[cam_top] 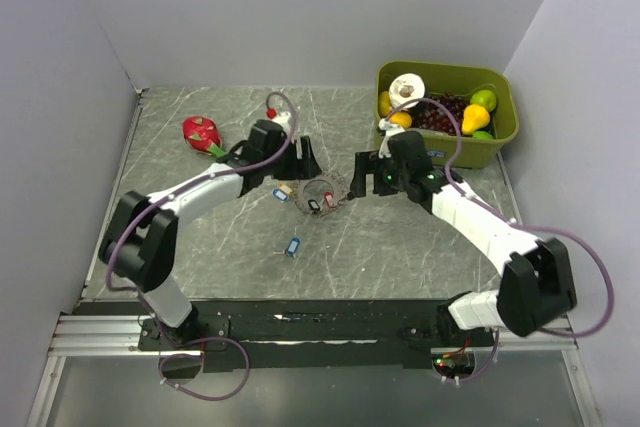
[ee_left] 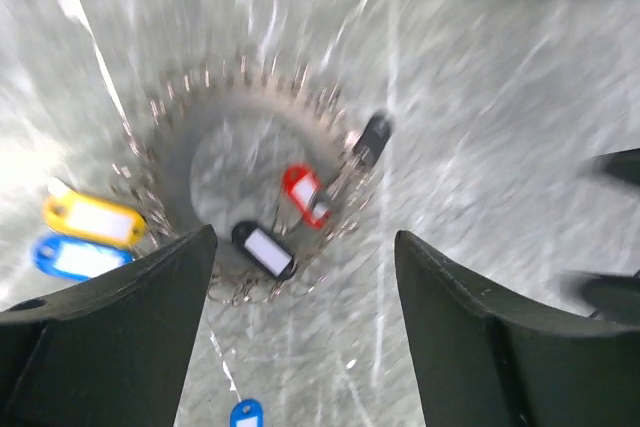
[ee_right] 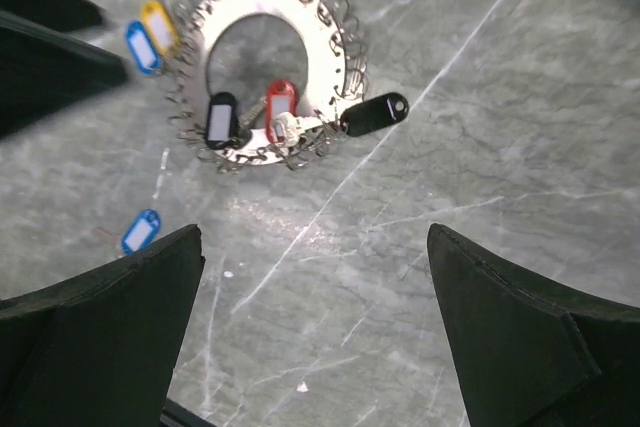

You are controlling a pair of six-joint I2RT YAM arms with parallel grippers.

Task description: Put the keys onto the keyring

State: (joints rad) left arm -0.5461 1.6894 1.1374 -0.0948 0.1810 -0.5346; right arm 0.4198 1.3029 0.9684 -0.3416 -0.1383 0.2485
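Left gripper (ee_left: pixel 305 247) and right gripper (ee_right: pixel 315 237) are gaping empty, keyring (ee_right: pixel 332 45) lying just ahead of both. Right wrist view alone is showing sharply a loose blue key (ee_right: pixel 141 231) beside its fingertip (ee_right: pixel 165 267).

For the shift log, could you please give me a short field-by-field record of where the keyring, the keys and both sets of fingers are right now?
keyring: flat on the table, between the two arms
at the ring: black tag, red tag, black fob at its edge; attachment unclear
paired blue key: loose, beside a yellow tag, just off the ring
lone blue key: loose, apart, toward the arm bases
left fingers: open, empty
right fingers: open, empty
elsewhere: green bin of fruit, dragon fruit
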